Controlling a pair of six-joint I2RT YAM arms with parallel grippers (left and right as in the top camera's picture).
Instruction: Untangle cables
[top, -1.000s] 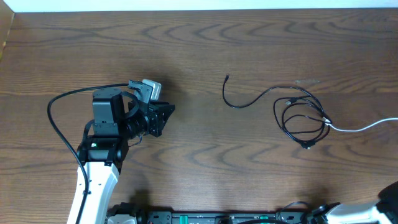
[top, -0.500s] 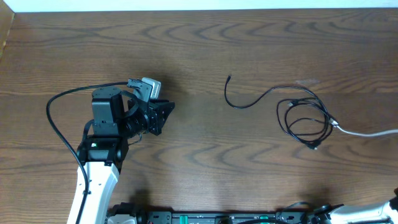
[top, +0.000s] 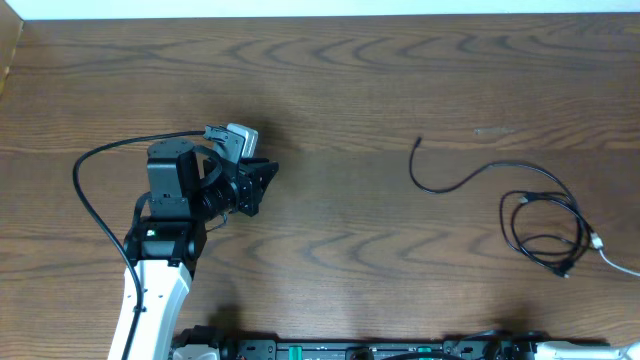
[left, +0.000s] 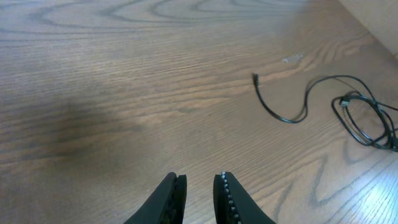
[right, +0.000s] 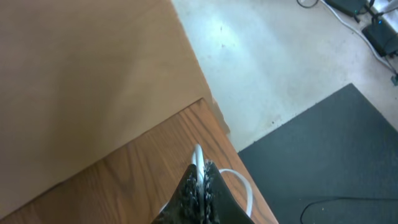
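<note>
Rightward goes the black cable (top: 441, 190), its coil now near the table (top: 330, 80) edge, hooked to the white cable (top: 612, 261); your right gripper (right: 199, 180) is clenched on that white one (left gripper (left: 198, 186) idles, jaws slightly apart, empty); pull further and I reckon the tangle drops off.

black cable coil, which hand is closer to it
Right. The right hand is at the table's right edge, shut on the white cable that runs to the black cable coil. The left hand is far off to its left.
</note>
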